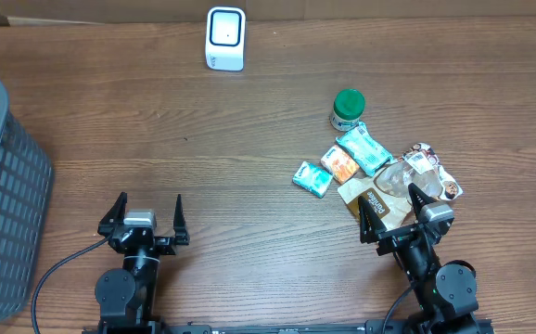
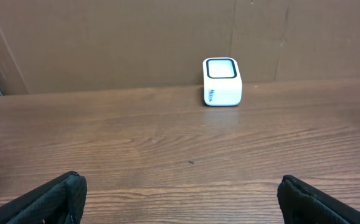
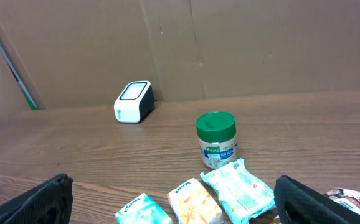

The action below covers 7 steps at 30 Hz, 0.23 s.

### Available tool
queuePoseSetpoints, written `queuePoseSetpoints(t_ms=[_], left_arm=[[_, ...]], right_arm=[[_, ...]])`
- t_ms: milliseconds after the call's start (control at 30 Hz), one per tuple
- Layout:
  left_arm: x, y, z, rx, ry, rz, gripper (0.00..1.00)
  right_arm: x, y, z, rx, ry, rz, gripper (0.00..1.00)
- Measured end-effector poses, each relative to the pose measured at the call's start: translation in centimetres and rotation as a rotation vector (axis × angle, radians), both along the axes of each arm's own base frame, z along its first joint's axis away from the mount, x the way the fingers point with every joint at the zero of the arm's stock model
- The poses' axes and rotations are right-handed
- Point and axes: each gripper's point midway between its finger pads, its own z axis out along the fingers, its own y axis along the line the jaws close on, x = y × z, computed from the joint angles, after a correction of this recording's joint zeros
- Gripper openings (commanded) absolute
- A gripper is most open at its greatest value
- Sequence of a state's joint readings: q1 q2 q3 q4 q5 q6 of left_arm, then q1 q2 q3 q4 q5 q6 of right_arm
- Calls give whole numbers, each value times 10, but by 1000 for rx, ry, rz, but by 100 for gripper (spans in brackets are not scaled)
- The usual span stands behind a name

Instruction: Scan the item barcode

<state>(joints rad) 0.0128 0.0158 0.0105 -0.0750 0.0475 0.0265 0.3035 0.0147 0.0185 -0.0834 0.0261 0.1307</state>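
A white barcode scanner (image 1: 225,38) stands at the far edge of the wooden table, also in the left wrist view (image 2: 222,81) and right wrist view (image 3: 133,102). Items lie in a cluster at the right: a green-lidded jar (image 1: 347,109) (image 3: 217,139), a teal packet (image 1: 364,148) (image 3: 238,190), an orange tissue pack (image 1: 340,163) (image 3: 195,202), a teal tissue pack (image 1: 312,178) (image 3: 144,213), a brown pouch (image 1: 376,201) and a clear-wrapped packet (image 1: 423,173). My left gripper (image 1: 145,218) (image 2: 179,202) is open over bare table at the near left. My right gripper (image 1: 402,211) (image 3: 170,202) is open at the near side of the cluster, holding nothing.
A grey mesh basket (image 1: 3,199) stands at the table's left edge. A brown cardboard wall (image 2: 167,37) backs the table behind the scanner.
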Motion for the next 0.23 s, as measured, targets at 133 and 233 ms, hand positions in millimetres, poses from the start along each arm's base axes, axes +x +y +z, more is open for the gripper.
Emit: queuePoseSetpoints(t_ms=[133,233], left_arm=[[0,0,0,0,0,0,100],[0,0,0,0,0,0,100]], right_arm=[[0,0,0,0,0,0,100],[0,0,0,0,0,0,100]])
